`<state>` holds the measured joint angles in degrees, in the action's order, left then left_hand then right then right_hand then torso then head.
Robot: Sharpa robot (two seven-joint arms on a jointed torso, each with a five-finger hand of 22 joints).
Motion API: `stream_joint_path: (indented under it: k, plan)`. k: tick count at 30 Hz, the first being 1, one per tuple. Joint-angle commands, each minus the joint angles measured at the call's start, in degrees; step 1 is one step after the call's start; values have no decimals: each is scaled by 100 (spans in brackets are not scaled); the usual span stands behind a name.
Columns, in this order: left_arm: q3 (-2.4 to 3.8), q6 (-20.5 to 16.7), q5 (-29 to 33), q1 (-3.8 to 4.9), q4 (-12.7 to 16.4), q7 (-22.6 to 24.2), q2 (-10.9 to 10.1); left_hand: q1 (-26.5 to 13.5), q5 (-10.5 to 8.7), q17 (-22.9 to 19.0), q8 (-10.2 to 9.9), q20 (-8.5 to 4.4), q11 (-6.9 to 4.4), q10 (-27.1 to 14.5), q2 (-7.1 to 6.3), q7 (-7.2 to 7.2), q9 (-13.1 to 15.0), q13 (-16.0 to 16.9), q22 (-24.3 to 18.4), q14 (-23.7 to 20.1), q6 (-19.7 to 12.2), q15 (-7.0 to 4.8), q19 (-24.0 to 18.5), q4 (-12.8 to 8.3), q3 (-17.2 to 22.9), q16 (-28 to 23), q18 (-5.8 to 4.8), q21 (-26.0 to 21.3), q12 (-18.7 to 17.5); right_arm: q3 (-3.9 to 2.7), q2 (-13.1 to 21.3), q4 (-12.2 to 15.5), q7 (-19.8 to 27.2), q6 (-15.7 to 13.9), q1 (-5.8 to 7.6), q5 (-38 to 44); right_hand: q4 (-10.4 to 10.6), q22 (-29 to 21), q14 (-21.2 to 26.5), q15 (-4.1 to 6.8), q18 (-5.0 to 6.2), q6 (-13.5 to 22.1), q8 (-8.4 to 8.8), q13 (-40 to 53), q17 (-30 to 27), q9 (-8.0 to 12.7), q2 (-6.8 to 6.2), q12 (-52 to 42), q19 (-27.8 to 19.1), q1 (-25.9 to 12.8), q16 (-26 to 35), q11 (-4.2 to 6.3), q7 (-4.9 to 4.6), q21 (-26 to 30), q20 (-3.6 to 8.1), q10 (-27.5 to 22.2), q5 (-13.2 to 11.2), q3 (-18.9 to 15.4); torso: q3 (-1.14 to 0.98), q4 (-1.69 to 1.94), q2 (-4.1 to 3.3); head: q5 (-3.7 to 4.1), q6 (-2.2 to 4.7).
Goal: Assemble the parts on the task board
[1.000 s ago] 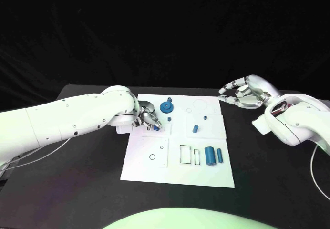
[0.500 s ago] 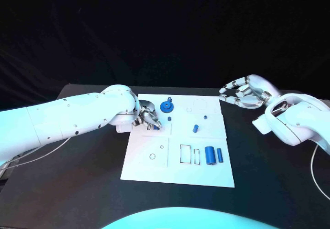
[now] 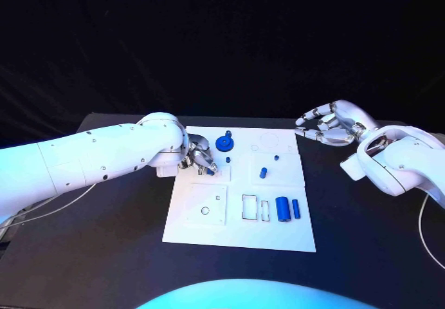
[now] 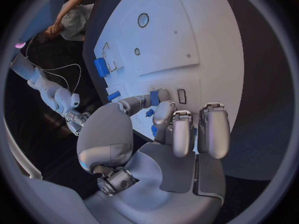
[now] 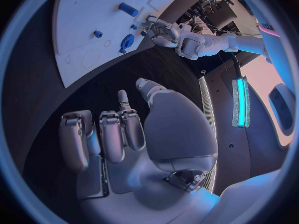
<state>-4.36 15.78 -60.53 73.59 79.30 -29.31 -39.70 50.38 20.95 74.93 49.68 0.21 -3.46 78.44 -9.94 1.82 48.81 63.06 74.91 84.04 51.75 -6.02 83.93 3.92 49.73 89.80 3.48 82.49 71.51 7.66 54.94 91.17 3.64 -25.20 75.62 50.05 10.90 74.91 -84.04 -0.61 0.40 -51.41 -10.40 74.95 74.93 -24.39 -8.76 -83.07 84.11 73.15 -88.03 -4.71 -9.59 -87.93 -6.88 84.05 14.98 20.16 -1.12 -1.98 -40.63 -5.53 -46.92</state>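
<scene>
Black table [image 3: 111, 257] under a dark backdrop, white task board [image 3: 241, 225] at frame centre in the head view. Left hand [image 3: 197, 159] sits at the board's upper-left edge, fingers curled down; a small blue piece seems to sit at the fingertips, can't confirm a grip from here. Round blue part [image 3: 224, 143] is just right of it, a small peg [image 3: 263, 172] mid-board, two blue cylinders [image 3: 289, 209] lower right next to the rectangular slots. Right hand [image 3: 328, 125] hovers off the board's upper-right corner, fingers loosely curled, holding nothing. Left wrist view: fingers [image 4: 177, 129] are bent toward the board, with small blue bits [image 4: 154, 98] between thumb and fingertips; pinch looks likely but contact is hidden. Right wrist view: fingers [image 5: 102, 134] half-curled and apart over bare table, nothing in them; board [image 5: 87, 15] is in the upper left of the frame. Judgement: parts look like rigid, light, smooth plastic, so slip-prone. Pinch cylinders across the diameter at mid-length, small pegs by the sides near the top.
</scene>
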Motion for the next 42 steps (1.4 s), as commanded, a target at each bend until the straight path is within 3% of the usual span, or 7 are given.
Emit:
stream_joint_path:
  k: [1, 11, 19, 42]
  plan:
    - [-44, 323, -64, -41, -58, -150, 28, 391, 33, 1507, -25, -39, -6, 19, 351, -151, -1, -7, 143, 596, 125, -39, 59, -581, 547, 20, -56, 13, 19, 0, 3, 3, 8, 68, -5, 36, 39, 1381, -442, 27, 23, -11, -40, 814, 816, -8, -4, 4, 439, -69, 36, 25, 30, 20, 39, 2, 19, 10, -1, -1, 1, -1, -10]
    - [-47, 404, -47, -29, -202, -175, 126, 358, -14, 1507, -60, -41, 11, -20, 388, -129, -14, -68, 114, 596, 96, -30, 45, -510, 496, 20, -50, -5, -32, 0, 8, 4, 8, 63, -6, 36, 39, 1381, -442, 27, 23, -11, -40, 814, 816, -8, -4, 4, 439, -69, 36, 25, 30, 20, 39, 2, 19, 10, 1, 3, -3, 0, 2]
    - [-48, 367, -29, -28, -240, -180, 155, 62, -98, 1507, -102, -18, 31, -69, 397, -116, -8, -109, 114, 596, 38, -15, 38, -178, 45, 20, -49, -17, -59, 0, 12, 2, 11, 57, -8, 36, 43, 1379, -440, 31, 24, -5, -56, 815, 808, -10, -15, 4, 437, -75, 40, 28, 33, 25, 44, 4, 23, 18, 2, -2, -3, 3, 2]
    - [-48, 474, -23, -27, -267, -182, 131, -435, -109, 1507, -132, -22, 18, -92, 348, -136, -18, -103, 134, 596, 90, -29, 46, 339, -479, 20, -52, -20, -39, 0, 42, 21, 10, 48, -10, 46, 43, 1379, -440, 31, 24, -5, -56, 815, 808, -10, -15, 4, 437, -75, 40, 28, 33, 25, 44, 4, 23, 18, 3, 5, -4, 17, -18]
